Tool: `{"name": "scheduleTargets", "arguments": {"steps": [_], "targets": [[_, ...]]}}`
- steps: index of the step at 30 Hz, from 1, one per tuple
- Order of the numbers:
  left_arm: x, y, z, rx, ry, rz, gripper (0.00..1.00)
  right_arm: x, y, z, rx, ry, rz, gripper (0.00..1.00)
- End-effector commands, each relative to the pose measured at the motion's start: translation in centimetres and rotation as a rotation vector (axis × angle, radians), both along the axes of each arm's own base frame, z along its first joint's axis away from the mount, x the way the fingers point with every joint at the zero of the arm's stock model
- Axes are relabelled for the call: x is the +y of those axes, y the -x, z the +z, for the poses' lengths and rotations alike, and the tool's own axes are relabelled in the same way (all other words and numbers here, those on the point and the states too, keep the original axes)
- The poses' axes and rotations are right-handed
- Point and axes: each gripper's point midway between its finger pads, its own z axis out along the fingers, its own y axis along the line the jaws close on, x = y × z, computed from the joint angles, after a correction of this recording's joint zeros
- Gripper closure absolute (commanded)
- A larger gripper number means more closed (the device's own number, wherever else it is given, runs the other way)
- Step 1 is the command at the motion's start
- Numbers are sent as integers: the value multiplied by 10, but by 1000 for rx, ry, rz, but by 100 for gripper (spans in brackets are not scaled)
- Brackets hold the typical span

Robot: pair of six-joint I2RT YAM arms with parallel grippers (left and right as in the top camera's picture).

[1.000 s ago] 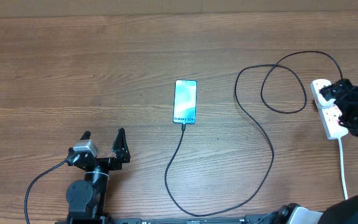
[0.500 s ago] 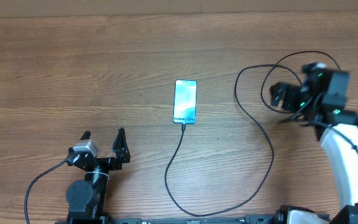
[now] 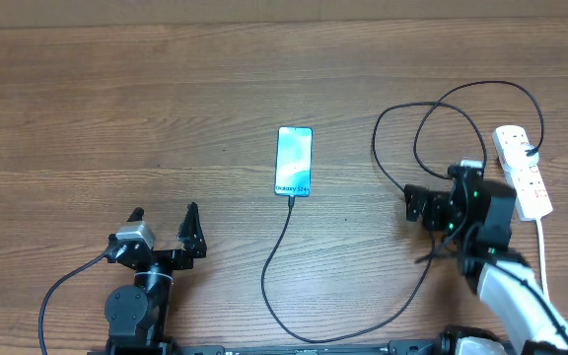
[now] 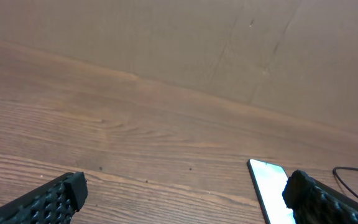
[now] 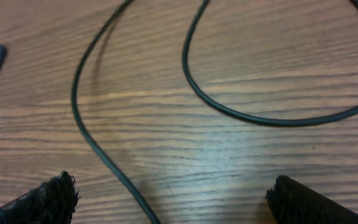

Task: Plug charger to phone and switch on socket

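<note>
In the centre of the overhead view, the phone point(image 3: 295, 161) lies flat on a wooden table point(image 3: 116, 99) with its light blue screen facing up. Small writing near its lower end reads "Galaxy S24". The charger point(image 3: 374, 146), a thin black cable, meets the phone's lower short edge; the plug tip is too small to tell whether it is seated. The cable drops to the bottom edge of the frame, swings up to the right, and curls into loops at upper right before reaching the socket point(image 3: 523, 173).

The socket, a white power strip with small red switches, lies close to the right edge of the frame. A white cord point(image 3: 541, 242) trails down from it.

The right gripper point(image 3: 412, 205) sits just left of the socket, over a stretch of cable, fingers spread wide and grasping nothing.

At lower left, well apart from the phone, the left gripper point(image 3: 164, 212) has its fingers likewise parted, holding nothing.

In the left wrist view the table's far edge meets a tan wall point(image 4: 166, 37).
</note>
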Motion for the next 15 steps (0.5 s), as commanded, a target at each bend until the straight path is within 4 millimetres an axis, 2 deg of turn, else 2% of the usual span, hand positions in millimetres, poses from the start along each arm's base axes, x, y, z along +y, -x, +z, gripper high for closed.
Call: {"name": "scheduleTargets", "arguments": {"steps": [1,9,15], "targets": [[4,0,1,-8,-23,16,0,11,9,4,-80,-19,47,0],[4,0,1,-8,-22,16,0,20,37,-1,-209,-45,50,0],[4,0,1,-8,-22,16,0,22,40,9,-246,-58,50,0]]}}
